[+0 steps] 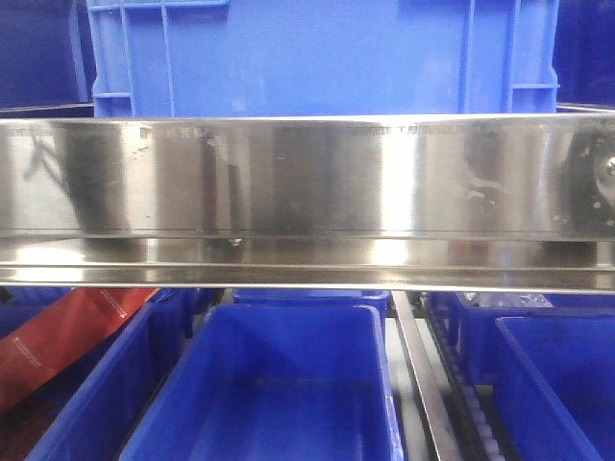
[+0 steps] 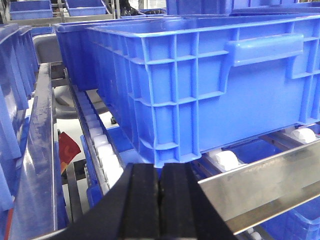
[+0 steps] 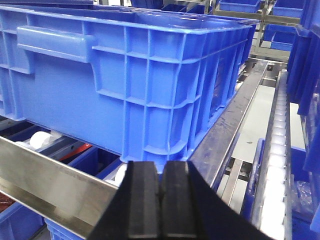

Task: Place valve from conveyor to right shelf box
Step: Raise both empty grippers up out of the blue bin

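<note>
In the exterior front-facing view, a polished steel shelf rail (image 1: 307,197) spanned the full width; a large blue crate (image 1: 322,58) stood above it, and open blue bins (image 1: 279,384) sat below it, with a red package (image 1: 58,336) at the lower left of the rail. Neither the valve nor the conveyor appeared in this view. In the left wrist-mounted view, the left gripper (image 2: 160,200) had its two black pads pressed together with nothing between them, positioned just below the corner of the blue crate (image 2: 210,85), which rested on white rollers (image 2: 225,160) behind the steel rail (image 2: 265,185). In the right wrist-mounted view, the right gripper (image 3: 160,200) was likewise closed and empty, just below the opposite corner of the crate (image 3: 125,75). The valve was not visible in any view.
</note>
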